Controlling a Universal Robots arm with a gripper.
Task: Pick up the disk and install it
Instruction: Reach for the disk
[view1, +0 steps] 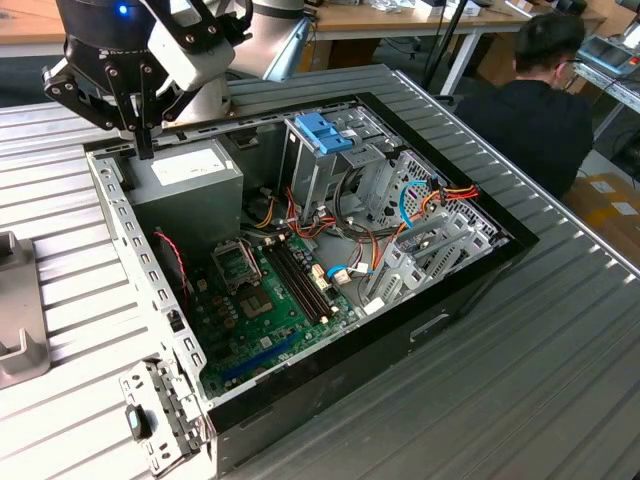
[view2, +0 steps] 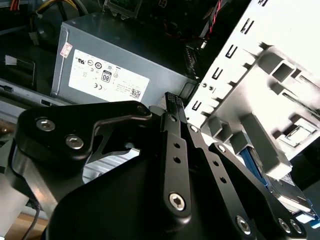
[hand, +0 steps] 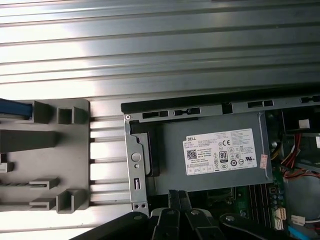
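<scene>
Claw (view1: 146, 150): black metal linkage with bolted joints. In both wrist views its two slim fingers sit pressed together with nothing between them. Just under the tip is a boxy grey sheet-metal power supply (view1: 190, 180) with a white label, in the corner of an open computer case (view1: 125, 225). Disk (view2: 286, 191): flat grey metal with a light-blue edge, slotted in a blocky grey plastic stand (view2: 270, 90) off to the claw's side, outside the case and apart from the fingers. The first wrist view adds the ribbed metal table (hand: 200, 50). The exterior view adds a green circuit board (view1: 270, 310).

Exterior oblique, wrist views share power supply (hand: 215, 155)
</scene>
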